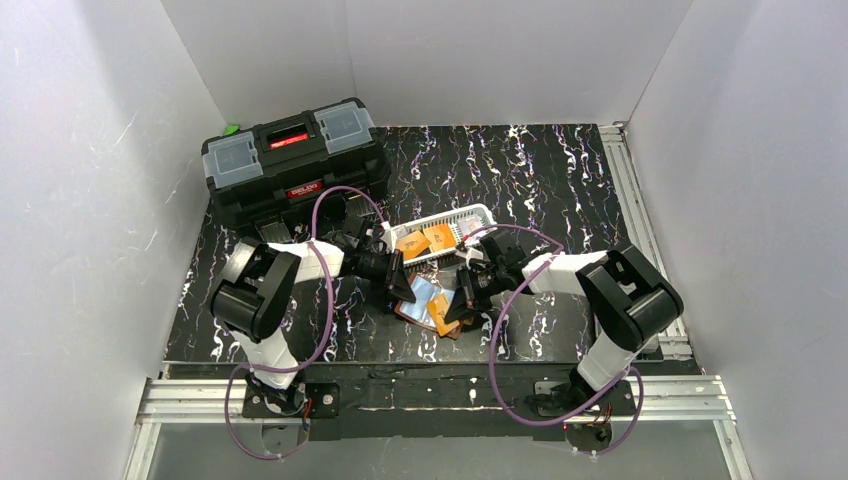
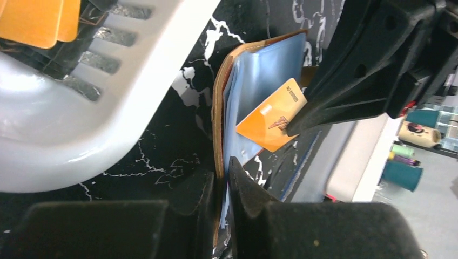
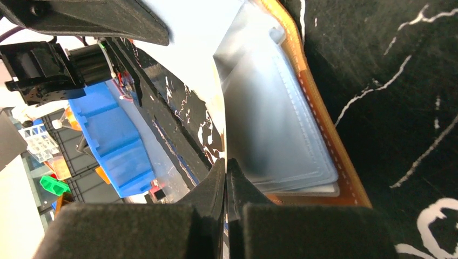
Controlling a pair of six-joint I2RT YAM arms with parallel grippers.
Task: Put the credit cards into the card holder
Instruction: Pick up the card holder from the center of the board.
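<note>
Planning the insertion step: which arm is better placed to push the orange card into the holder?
Right. The right hand pinches the card, its corner at the clear sleeves of the holder; the left hand is clamped on the holder's edge, steadying it.

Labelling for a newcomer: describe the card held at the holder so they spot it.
From the black toolbox, come forward past the white basket to the open card holder. The orange card there sits at its clear sleeves, pinched by the right end effector, unlike the orange cards lying in the basket.
</note>
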